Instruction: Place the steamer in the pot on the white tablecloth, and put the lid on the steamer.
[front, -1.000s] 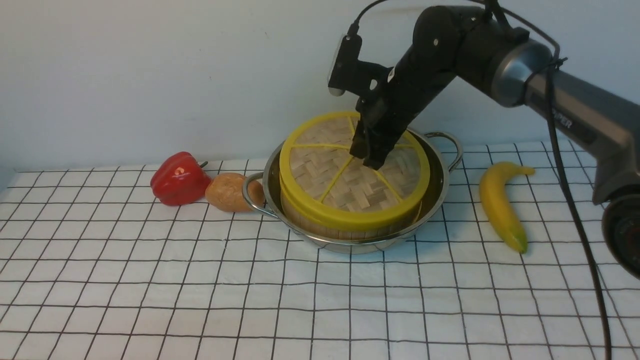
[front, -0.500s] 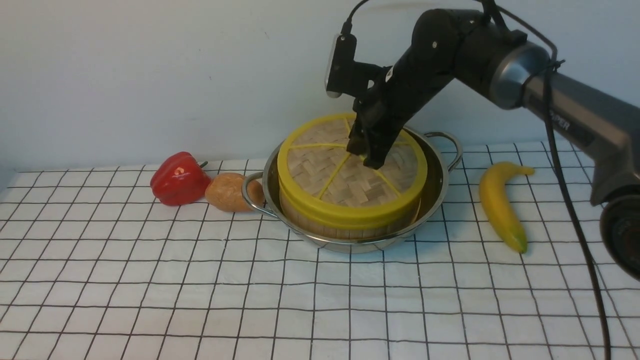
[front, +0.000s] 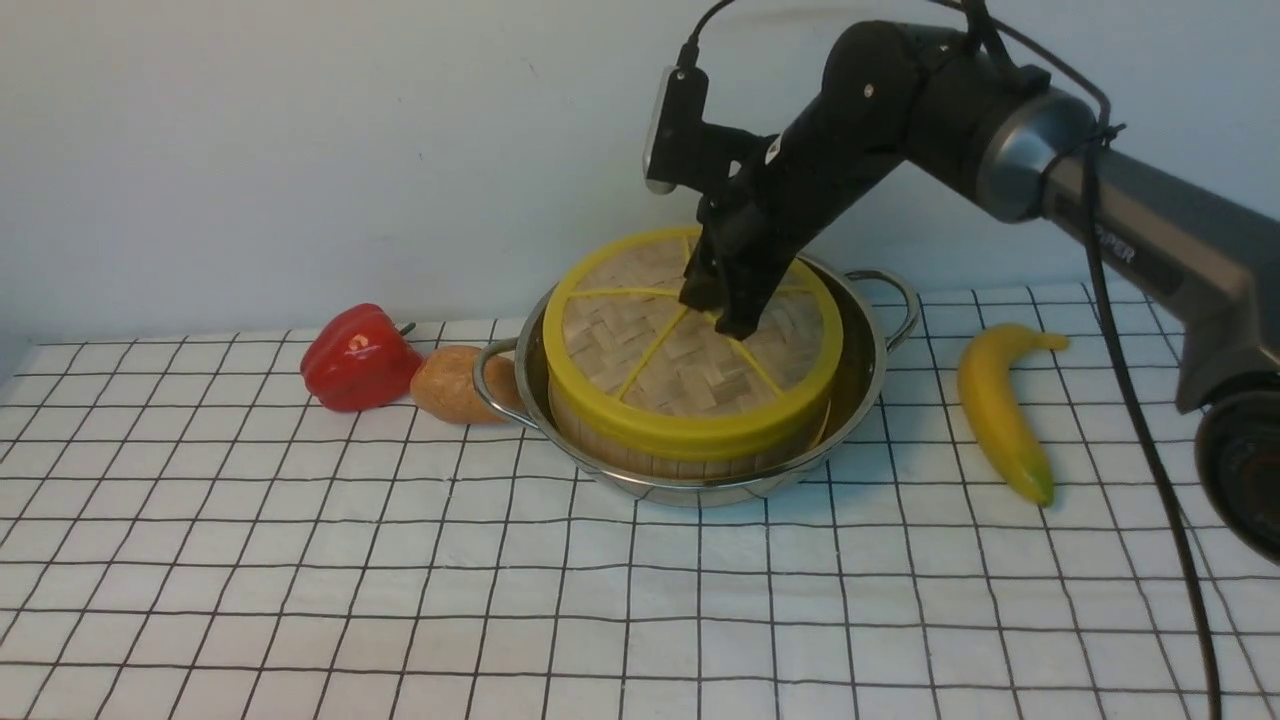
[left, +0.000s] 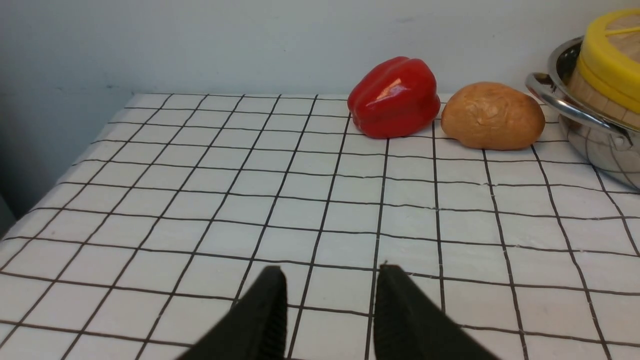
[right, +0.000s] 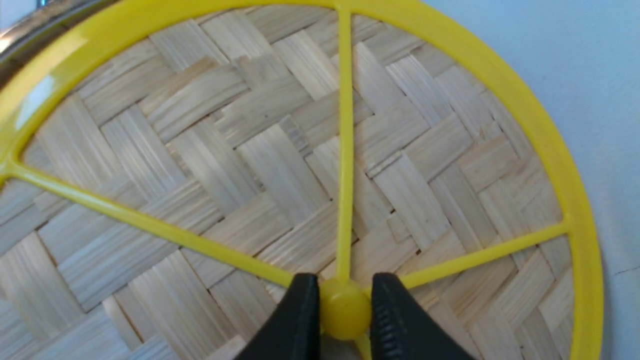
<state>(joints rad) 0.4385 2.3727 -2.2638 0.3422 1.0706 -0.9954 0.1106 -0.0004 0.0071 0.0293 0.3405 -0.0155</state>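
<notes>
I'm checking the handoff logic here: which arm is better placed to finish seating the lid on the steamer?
Right. The right gripper is shut on the lid by its centre knob, over the steamer in the pot. The left gripper hangs open and empty over the white tablecloth, apart from the pot.

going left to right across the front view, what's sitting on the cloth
red pepper → brown potato → pot holding the steamer with the lid on top, its knob pinched by the right gripper → banana

Yellow-rimmed woven lid (front: 690, 365), steel pot (front: 866, 385), black-gridded white tablecloth (front: 400, 580), red pepper (front: 358, 357), yellow banana (front: 1000, 410).
</notes>
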